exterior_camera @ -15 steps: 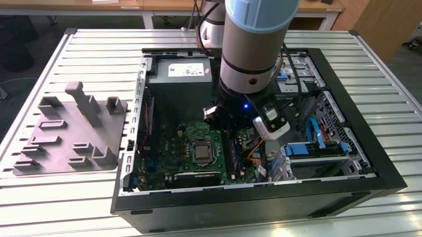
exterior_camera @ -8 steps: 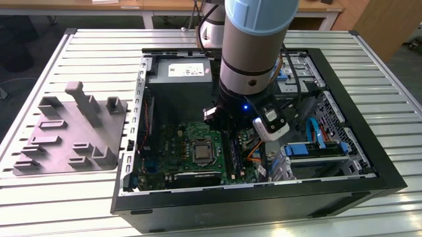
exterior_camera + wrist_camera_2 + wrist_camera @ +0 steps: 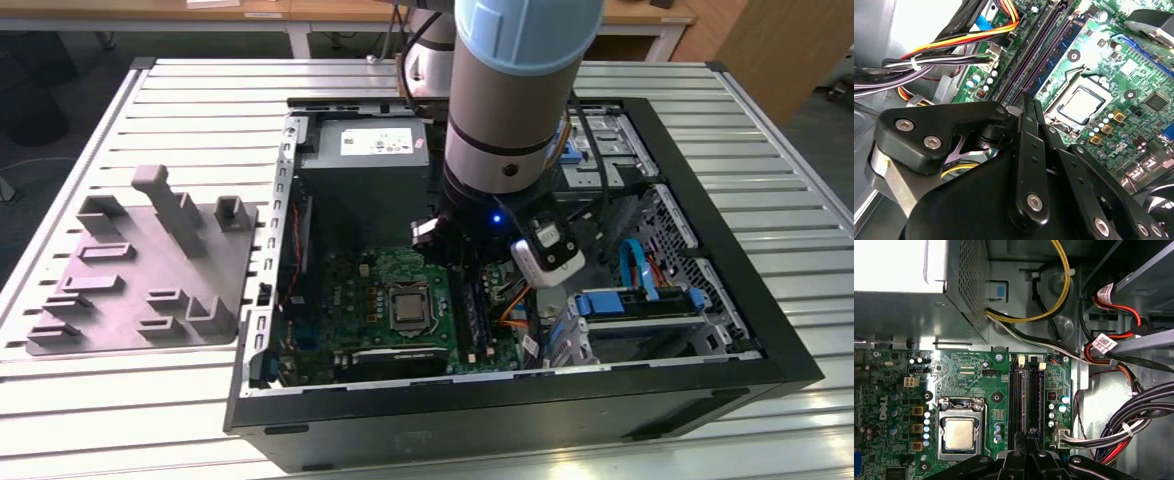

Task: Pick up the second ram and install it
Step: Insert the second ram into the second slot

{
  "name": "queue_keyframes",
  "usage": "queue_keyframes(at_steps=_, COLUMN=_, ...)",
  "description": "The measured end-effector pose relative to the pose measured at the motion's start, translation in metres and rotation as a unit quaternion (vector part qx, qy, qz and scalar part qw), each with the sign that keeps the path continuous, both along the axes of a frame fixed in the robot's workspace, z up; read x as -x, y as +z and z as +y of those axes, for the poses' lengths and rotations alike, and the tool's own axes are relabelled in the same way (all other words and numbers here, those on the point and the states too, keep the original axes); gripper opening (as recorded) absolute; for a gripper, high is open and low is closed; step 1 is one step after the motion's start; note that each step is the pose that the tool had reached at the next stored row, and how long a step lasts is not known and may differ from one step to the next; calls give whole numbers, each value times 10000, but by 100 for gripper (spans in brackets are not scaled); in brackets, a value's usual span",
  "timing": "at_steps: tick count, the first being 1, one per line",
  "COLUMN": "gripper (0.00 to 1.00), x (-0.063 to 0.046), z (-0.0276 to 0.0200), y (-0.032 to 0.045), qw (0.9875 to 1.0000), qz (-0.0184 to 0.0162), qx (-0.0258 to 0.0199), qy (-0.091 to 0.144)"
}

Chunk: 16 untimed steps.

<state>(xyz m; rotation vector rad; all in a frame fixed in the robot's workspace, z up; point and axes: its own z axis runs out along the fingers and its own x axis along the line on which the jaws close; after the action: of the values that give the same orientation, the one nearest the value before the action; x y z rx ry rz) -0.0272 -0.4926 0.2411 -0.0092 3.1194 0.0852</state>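
On the exterior view's left, well apart from the claw, a grey moulded tray (image 3: 134,270) lay on the slatted surface (image 3: 200,90). The open computer case (image 3: 747,330) sat beside the tray. The arm (image 3: 514,90) reached down past the case's rim into its middle.

In the first wrist view the claw (image 3: 1027,435) hung just above the motherboard (image 3: 969,375) with its fingers pressed together. Whether the ram sat between them I could not tell. To one side of the claw lay the processor socket (image 3: 959,432), low and flat, with open room over it.

Directly beneath the claw's tips ran two dark memory slots (image 3: 1015,395), side by side. Their long axis pointed straight away from the claw toward the power supply (image 3: 909,300). I could not make out the ram for certain in either slot.

On the claw's other side a thick cable bundle (image 3: 1124,430) crowded near, with the case's metal wall behind it, so room there was narrow.
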Motion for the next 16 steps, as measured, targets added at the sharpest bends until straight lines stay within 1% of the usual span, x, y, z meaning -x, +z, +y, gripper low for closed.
queue_keyframes(at_steps=4, gripper=12, x=2, z=-6, y=-5, qw=10000, qz=0, qx=0, qy=-1)
queue_keyframes(at_steps=8, gripper=12, x=1, z=-6, y=-28, qw=10000, qz=0, qx=0, qy=0)
queue_keyframes(at_steps=16, gripper=12, x=1, z=-6, y=-37, qw=10000, qz=-1, qx=-2, qy=0)
